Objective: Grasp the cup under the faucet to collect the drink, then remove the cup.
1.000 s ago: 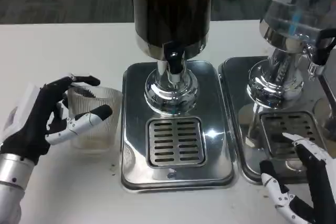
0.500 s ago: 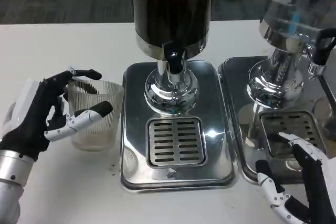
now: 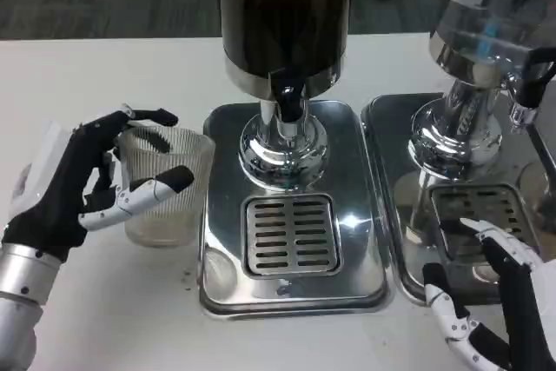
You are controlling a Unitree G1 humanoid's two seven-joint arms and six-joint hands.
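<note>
left hand (image 3: 82, 184): fingers wrapped round the ribbed cup (image 3: 165, 187) | cup: upright in its grip, mouth up | right hand (image 3: 504, 301): fingers spread, holding nothing

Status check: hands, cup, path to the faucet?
Left robot hand grips cup, left of drip tray. Right robot hand open. Nothing blocking faucet.

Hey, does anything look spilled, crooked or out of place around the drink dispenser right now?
Mostly tidy. A few small dark specks dot the white table beside the left drip tray, possibly drips. The cup, held by the left hand, looks upright.
</note>
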